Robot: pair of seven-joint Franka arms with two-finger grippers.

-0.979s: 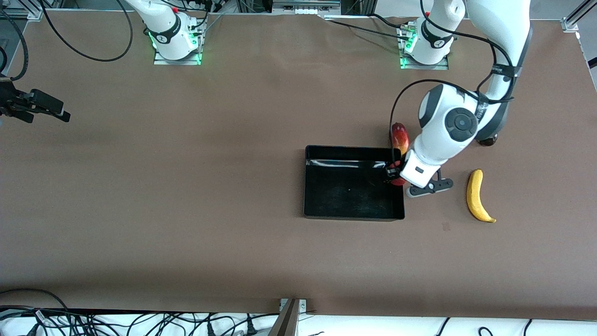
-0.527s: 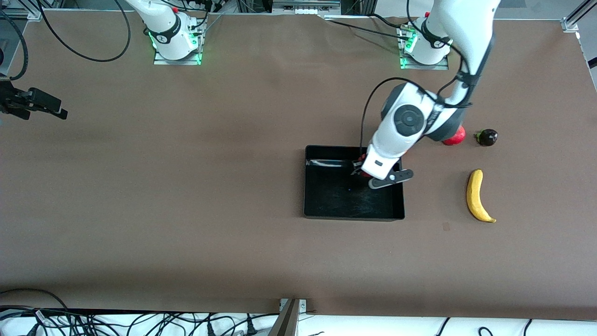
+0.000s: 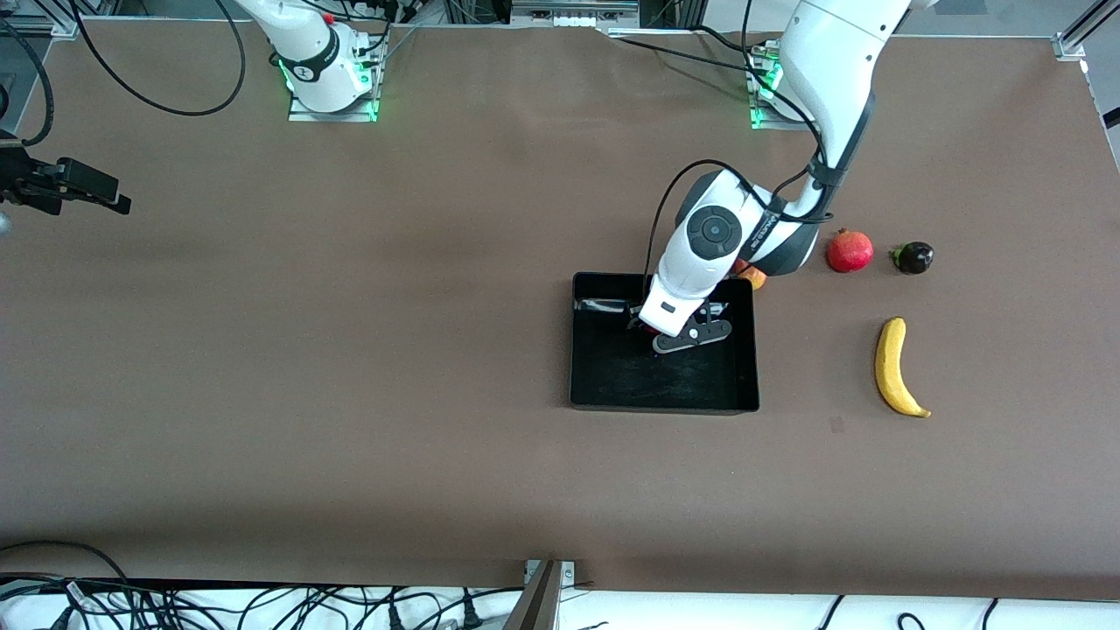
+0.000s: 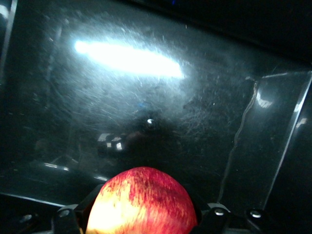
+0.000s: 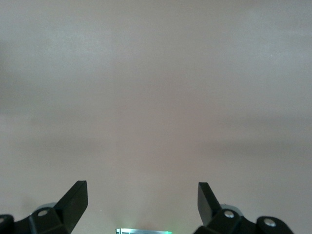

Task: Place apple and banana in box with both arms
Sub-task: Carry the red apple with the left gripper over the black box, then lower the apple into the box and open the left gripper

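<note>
Brown desk (image 3: 350,394). My left claw (image 4: 141,222) over shallow glossy black plastic box (image 3: 612,398), grasping small red-yellow apple (image 4: 141,202), unreleased. Long yellow banana (image 3: 894,367) untouched, toward left arm's end. Right claw (image 5: 141,200) released, waiting over bare desk.

High front camera facing the arms, wrist cameras close, box (image 3: 612,385) floor shared with left wrist.

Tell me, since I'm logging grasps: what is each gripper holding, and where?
Left gripper, over the box, grips the apple by its sides; right gripper is open, empty.
</note>
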